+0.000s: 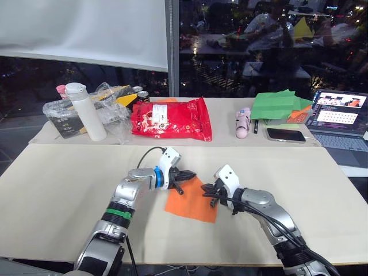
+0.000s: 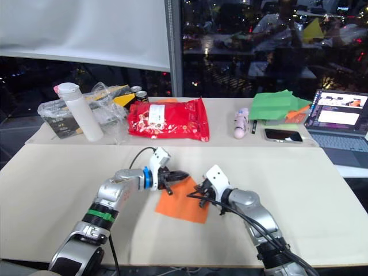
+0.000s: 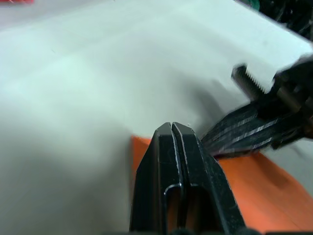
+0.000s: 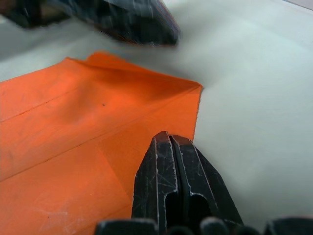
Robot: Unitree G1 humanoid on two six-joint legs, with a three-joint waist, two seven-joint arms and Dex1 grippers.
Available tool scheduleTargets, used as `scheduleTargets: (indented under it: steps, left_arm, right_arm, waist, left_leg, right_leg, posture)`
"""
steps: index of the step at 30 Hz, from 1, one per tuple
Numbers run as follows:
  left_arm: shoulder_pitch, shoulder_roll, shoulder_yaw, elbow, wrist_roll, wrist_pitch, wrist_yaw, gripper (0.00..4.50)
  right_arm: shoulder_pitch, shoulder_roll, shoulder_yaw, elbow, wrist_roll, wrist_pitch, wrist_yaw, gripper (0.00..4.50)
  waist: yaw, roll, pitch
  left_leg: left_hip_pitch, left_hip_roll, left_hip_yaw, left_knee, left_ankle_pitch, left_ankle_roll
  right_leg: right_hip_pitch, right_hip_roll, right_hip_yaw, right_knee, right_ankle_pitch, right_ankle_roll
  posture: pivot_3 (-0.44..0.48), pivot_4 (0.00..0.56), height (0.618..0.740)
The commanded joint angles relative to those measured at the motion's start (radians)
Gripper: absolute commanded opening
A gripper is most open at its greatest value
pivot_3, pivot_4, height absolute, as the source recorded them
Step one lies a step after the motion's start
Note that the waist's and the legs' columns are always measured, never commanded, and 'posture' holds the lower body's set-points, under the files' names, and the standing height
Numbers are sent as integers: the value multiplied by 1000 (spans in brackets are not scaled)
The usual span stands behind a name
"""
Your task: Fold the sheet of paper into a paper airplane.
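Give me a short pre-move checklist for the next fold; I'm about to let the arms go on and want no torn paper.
1. Sheet of paper lies flat on the table: ok, with creases visible in the right wrist view.
2. Left tool at the sheet's far edge, fingers shut: ok.
3. Right tool at the sheet's right edge, fingers shut: ok.
4. Either tool actually pinching paper: cannot tell.
5. Tools apart from each other: ok, though close.
6. Red snack bag and bottle well behind the fold area: ok.
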Motion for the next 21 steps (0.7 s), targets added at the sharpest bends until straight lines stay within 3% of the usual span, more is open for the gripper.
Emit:
scheduleTargets:
  steps: [1,13,21]
  left_arm:
    - [3,-13,-18,15,20,-42,1,10]
    - [51,-14,-72,36,76,-88,-15,10]
    - [47,-19,-75,52,84,-98,-18,10]
  right_arm:
    - [9,-14,10,-16,-13,22,-6,0]
    - [6,-63,-49,-64,3,30,-28,0]
    - [20,-222,-65,-67,17,45,75,0]
  waist:
    - [0,0,0]
    - [3,0,0]
    - [5,0,0]
  left_leg:
    - [0,0,0,0,0,0]
    - [0,0,0,0,0,0]
    - [0,0,0,0,0,0]
  right_leg:
    - [0,0,0,0,0,0]
    - [0,0,0,0,0,0]
    - [0,0,0,-1,0,0]
  posture:
    - [0,150,715]
    - [0,150,715]
    - [0,150,715]
